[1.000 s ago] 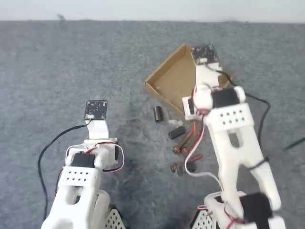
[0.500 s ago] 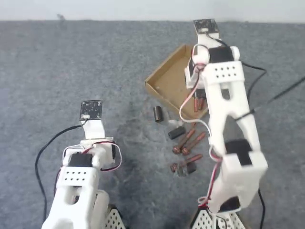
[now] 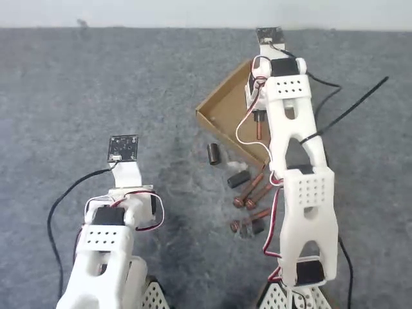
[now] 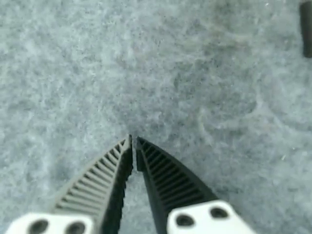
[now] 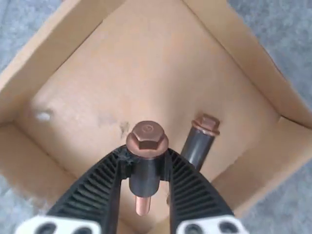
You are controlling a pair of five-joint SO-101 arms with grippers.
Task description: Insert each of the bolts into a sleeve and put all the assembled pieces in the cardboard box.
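Note:
My right gripper (image 5: 145, 157) is shut on an assembled piece (image 5: 146, 168), a copper bolt in a black sleeve, held upright above the floor of the cardboard box (image 5: 122, 68). A second assembled piece (image 5: 200, 144) lies in the box beside it. From above, the right arm stretches over the box (image 3: 222, 106) with the bolt's tip (image 3: 259, 129) hanging below the wrist. Loose bolts (image 3: 251, 190) and black sleeves (image 3: 214, 154) lie on the carpet in front of the box. My left gripper (image 4: 132, 141) is shut and holds nothing, low over bare carpet.
The left arm (image 3: 119, 206) sits at the lower left, well apart from the parts. A black sleeve (image 4: 306, 27) shows at the edge of the left wrist view. Grey carpet (image 3: 96, 84) covers the table, with open room to the left and behind.
The right arm has stretched farther out, carrying the assembled piece from the box's near edge to over its middle. The left arm has shifted slightly to the left.

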